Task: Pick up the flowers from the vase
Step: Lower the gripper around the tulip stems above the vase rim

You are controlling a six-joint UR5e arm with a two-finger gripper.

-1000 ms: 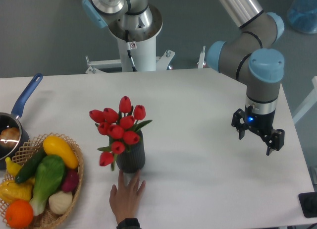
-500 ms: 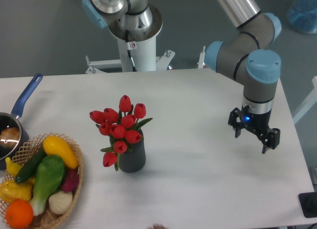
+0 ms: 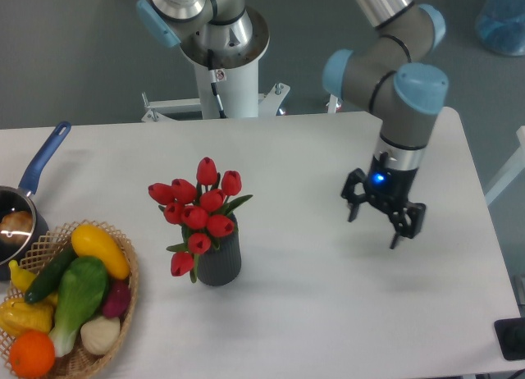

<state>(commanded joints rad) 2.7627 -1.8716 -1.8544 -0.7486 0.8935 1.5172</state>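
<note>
The flowers, a bunch of red tulip buds on green stems, stand in the vase, a short dark grey ribbed cylinder left of the table's middle. They spread wider than the vase's mouth and one bud droops over its left side. My gripper hangs over the table well to the right of the vase, fingers pointing down and spread open with nothing between them. A blue light glows on its wrist.
At the front left a wicker basket holds toy vegetables and fruit. A blue-handled saucepan sits behind it at the left edge. The robot's white base column stands at the table's far edge. A black object sits at the right front corner.
My gripper has moved left toward the vase, staying open. A person's hand that touched the table in front of the vase a second ago has withdrawn out of view.
</note>
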